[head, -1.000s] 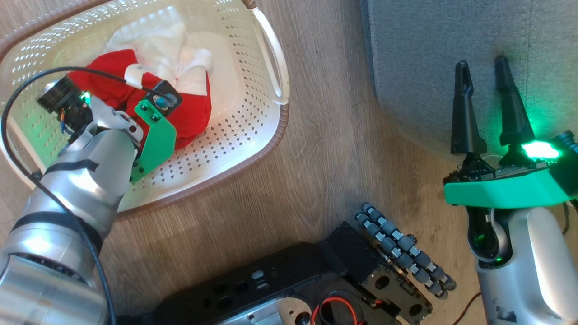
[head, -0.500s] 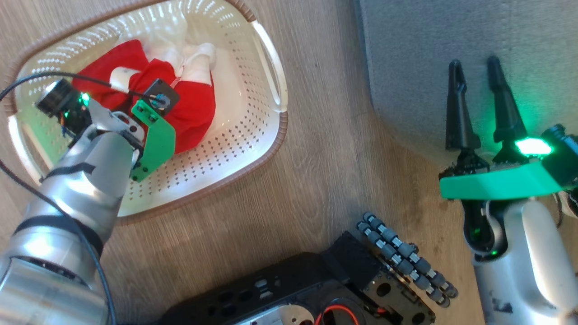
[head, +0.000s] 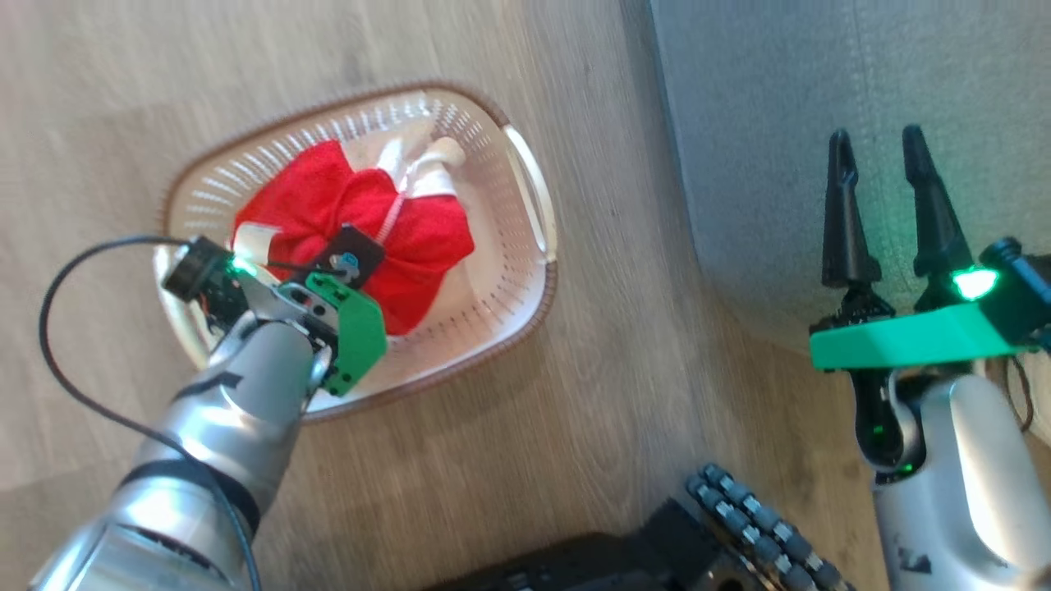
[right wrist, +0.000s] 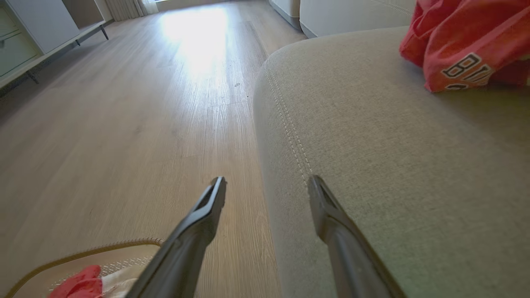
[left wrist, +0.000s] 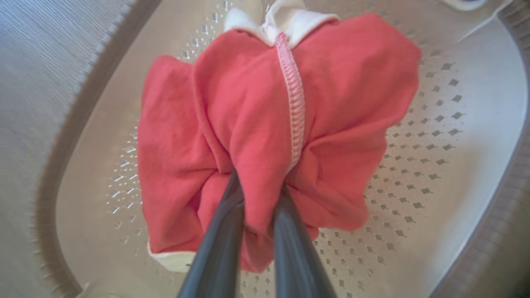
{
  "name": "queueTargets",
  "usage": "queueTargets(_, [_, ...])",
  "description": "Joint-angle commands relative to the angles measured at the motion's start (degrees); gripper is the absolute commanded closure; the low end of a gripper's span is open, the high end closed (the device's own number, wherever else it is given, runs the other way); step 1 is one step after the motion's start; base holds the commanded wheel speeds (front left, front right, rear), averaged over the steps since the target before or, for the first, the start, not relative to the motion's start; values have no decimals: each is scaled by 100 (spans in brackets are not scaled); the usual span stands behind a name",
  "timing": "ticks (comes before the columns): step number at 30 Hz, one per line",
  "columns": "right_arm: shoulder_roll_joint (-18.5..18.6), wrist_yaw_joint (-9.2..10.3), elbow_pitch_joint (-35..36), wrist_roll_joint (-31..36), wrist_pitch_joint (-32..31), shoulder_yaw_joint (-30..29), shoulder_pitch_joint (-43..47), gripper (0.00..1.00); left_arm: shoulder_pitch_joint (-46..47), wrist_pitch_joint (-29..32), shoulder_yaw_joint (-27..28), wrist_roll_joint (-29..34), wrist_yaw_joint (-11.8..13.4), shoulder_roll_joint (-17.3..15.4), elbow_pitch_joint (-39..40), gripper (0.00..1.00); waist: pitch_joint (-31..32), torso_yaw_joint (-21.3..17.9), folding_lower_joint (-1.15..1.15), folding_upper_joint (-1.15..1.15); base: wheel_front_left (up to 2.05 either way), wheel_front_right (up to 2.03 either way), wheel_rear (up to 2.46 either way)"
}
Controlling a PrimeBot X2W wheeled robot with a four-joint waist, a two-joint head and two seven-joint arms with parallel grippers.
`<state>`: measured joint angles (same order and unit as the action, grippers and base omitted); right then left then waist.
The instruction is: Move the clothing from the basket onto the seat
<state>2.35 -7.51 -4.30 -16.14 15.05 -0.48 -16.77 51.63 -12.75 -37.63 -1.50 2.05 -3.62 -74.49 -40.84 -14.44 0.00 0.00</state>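
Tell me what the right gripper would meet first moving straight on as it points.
Probably the seat, near its stitched edge: the right gripper, jaws open, aims low across it. The red garment lies off to one side.

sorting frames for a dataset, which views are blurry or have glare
Head view: wooden floor and basket smeared by motion blur, green lamp glowing beside the right tool. Left wrist view: red garment sharp, basket rim and floor streaked at the edges. Right wrist view: bright glare washes out the floor; sofa seat stitching crisp.
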Motion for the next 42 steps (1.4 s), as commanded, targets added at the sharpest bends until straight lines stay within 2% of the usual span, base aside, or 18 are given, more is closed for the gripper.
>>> queueTargets(1, [53, 2, 99, 68, -5, 60, 215, 0, -141, -97, 132, -64, 45, -25, 99, 100, 506, 320, 0, 0, 0, 0, 0])
queueTargets(7, [53, 2, -25, 232, -5, 16, 340, 0, -484, -218, 230, -349, 118, 49, 515, 100, 1139, 581, 0, 0, 0, 0, 0])
queueTargets(22, [53, 2, -217, 268, -5, -10, 772, 0, -1727, -224, 905, -631, 493, -135, 3276, 100, 2417, 1000, 0, 0, 0, 0, 0])
queueTargets(27, [53, 2, -254, 240, -5, 45, 848, 0, -2113, -224, 1402, -779, 469, -117, 4250, 100, 2753, 1039, 0, 0, 0, 0, 0])
queueTargets(28, [53, 2, -254, 240, -5, 45, 848, 0, -2113, -224, 1402, -779, 469, -117, 4250, 100, 2753, 1039, 0, 0, 0, 0, 0])
queueTargets(32, [53, 2, -276, 245, -5, 121, 909, 0, -2374, -224, 1789, -650, 486, -114, 5212, 100, 2952, 1054, 0, 0, 0, 0, 0])
queueTargets(42, [54, 2, -186, 153, -5, 226, 1106, 0, -2883, -225, 2771, -624, 259, 31, 7491, 100, 3290, 1080, 0, 0, 0, 0, 0])
